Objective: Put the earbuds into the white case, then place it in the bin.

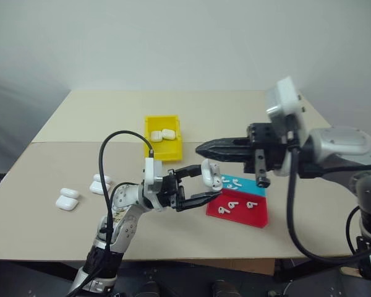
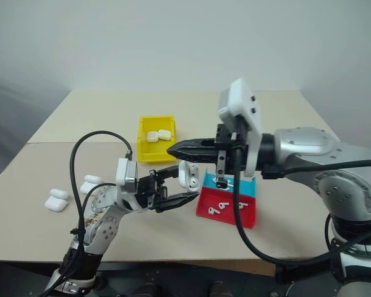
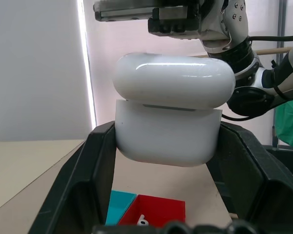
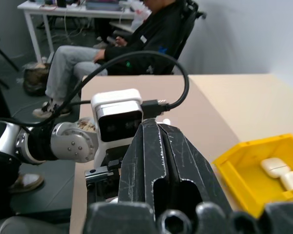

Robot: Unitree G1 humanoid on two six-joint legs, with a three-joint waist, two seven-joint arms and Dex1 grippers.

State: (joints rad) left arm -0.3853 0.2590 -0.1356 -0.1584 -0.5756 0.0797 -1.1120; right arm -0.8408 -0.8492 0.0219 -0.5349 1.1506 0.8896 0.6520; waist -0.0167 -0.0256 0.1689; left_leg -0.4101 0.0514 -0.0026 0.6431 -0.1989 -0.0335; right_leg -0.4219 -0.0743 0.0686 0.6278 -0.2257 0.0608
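My left gripper (image 1: 209,181) is shut on the white case (image 1: 211,174), held above the table's near middle. In the left wrist view the case (image 3: 171,109) sits between the black fingers (image 3: 95,165), its lid standing open. Just above the case, my right gripper (image 1: 202,148) points left with its jaws shut and nothing held; it also shows as the right gripper (image 4: 155,127). Earbuds (image 1: 224,210) lie on the red-and-blue tray (image 1: 242,218). Behind stands the yellow bin (image 1: 166,151) with two cases inside.
Spare white cases (image 1: 68,198) lie on the table's left side. The tray sits just right of the held case, near the front edge. A seated person (image 4: 136,44) is beyond the table in the right wrist view.
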